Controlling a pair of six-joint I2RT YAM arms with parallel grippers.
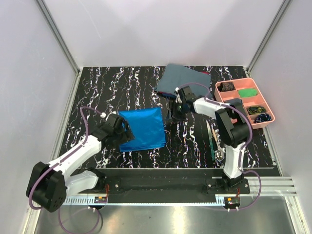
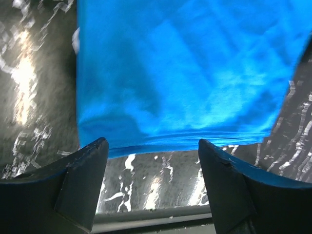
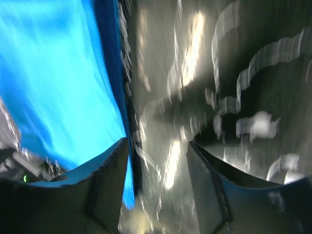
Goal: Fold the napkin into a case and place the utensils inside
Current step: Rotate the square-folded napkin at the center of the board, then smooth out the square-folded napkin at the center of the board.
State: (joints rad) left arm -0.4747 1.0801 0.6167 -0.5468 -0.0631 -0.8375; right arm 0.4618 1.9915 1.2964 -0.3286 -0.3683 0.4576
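Note:
The napkin (image 1: 144, 127) lies flat on the black marbled table as a bright blue, roughly square fold. My left gripper (image 1: 125, 132) sits at its left edge. In the left wrist view it (image 2: 151, 146) is open wide, with bare table between the fingers and the napkin's layered edge (image 2: 180, 139) just ahead. My right gripper (image 1: 174, 114) hovers just right of the napkin's far right corner. In the blurred right wrist view it (image 3: 157, 146) is open over bare table, the napkin (image 3: 53, 83) beside its left finger. The utensils (image 1: 213, 140), one green-handled, lie by the right arm's base.
A dull grey-blue cloth (image 1: 186, 78) lies at the back behind the right gripper. A pink compartment tray (image 1: 267, 109) holding small items stands at the right. White walls close in the table on three sides.

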